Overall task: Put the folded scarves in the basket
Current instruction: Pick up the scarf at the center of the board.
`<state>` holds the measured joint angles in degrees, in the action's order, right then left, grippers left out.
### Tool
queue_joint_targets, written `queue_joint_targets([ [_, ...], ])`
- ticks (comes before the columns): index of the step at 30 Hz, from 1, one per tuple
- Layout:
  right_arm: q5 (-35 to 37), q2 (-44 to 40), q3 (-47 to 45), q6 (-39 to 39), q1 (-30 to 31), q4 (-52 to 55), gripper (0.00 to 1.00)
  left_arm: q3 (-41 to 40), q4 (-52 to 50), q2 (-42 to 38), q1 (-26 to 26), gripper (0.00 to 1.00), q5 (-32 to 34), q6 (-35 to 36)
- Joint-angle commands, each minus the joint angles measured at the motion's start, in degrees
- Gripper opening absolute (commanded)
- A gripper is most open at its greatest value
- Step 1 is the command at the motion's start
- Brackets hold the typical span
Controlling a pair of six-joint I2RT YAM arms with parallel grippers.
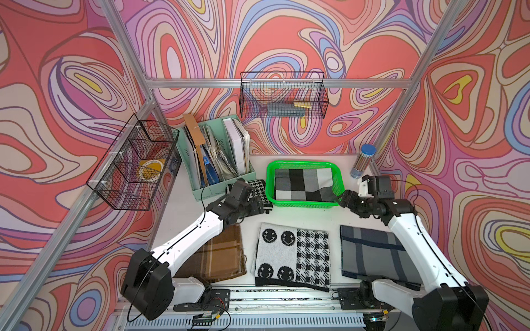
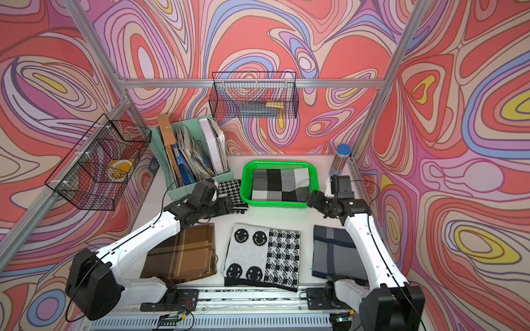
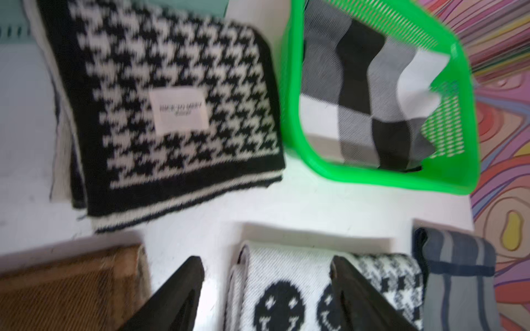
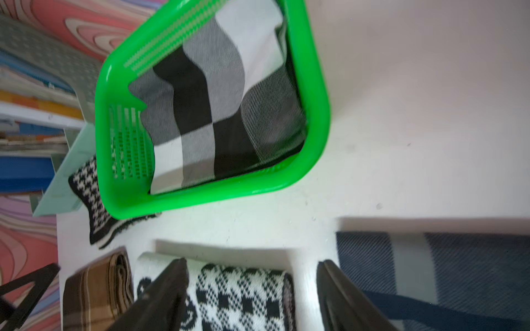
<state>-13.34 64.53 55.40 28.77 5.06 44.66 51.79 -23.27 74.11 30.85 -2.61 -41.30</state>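
Left end effector (image 3: pixel 265 259) and right end effector (image 4: pixel 252 260) hang open and empty beside the green basket (image 1: pixel 301 204) at the back edge of the surface (image 1: pixel 298 219), likely because the checked scarf (image 1: pixel 304 184) already lies inside.

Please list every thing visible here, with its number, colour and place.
basket: 1, green, back middle of table
checked scarf: 1, black-grey-white, inside basket
houndstooth scarf: 1, black-white, left of basket
brown scarf: 1, brown plaid, front left
smiley scarf: 1, black-white, front middle
grey scarf: 1, grey with navy stripes, front right
file holder: 1, mint, back left, holding papers
wire baskets: 2, black, left and back walls
tube: 1, blue cap, back right corner
table: 1, white, under everything
left tool: 1, black, open, by houndstooth scarf
right tool: 1, black, open, right of basket
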Motion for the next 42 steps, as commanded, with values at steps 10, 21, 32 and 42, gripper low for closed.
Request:
queue_joint_targets([
  [10, 2.3, -6.6, -14.7, 13.2, 13.3, 1.4, 0.73, -17.7, 4.4, -7.8, 2.9, 0.93, -7.6, -1.1],
  [21, 3.9, 0.5, -20.9, 17.8, 20.6, -6.8, 0.72, -20.2, 11.6, -1.8, 7.2, 0.91, -8.1, -3.9],
  [32, 2.4, 5.1, -25.7, 19.9, 22.2, -15.4, 0.68, -20.3, 13.1, 2.9, 9.0, 0.81, -6.9, -5.8],
  [42, 1.1, 7.0, -26.2, 20.2, 23.6, -19.5, 0.24, -20.5, 13.7, 6.3, 10.5, 0.33, -7.0, -6.8],
])
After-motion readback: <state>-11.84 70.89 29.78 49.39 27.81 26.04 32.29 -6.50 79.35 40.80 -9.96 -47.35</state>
